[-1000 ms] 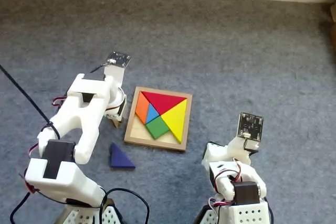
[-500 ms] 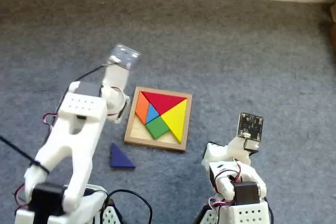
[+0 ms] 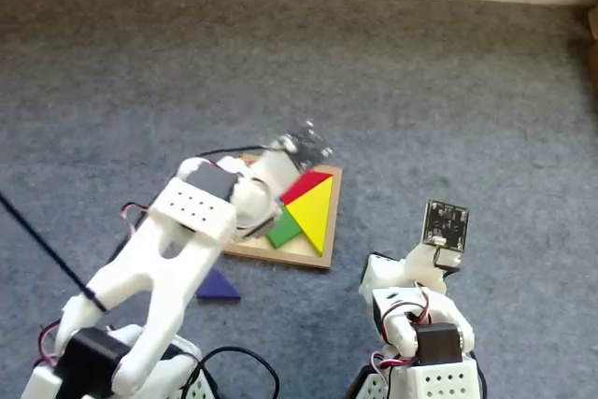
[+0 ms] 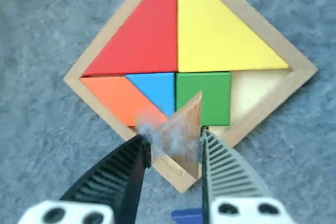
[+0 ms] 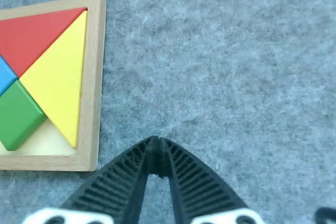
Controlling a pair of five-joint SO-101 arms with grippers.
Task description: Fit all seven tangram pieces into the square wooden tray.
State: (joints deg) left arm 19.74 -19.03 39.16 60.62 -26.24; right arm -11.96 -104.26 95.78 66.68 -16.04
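The left claw (image 4: 174, 138) pinches a tan wooden piece (image 4: 185, 129) between its fingers, over the tray's (image 4: 252, 90) rim.

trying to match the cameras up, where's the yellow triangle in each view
High view: yellow triangle along the wooden tray's right rim.
Left wrist view: yellow triangle touching the green square's edge.
Right wrist view: yellow triangle along the wooden tray's rim beside bare carpet.
Shared landmark: the red triangle, edge to edge with it in all three.
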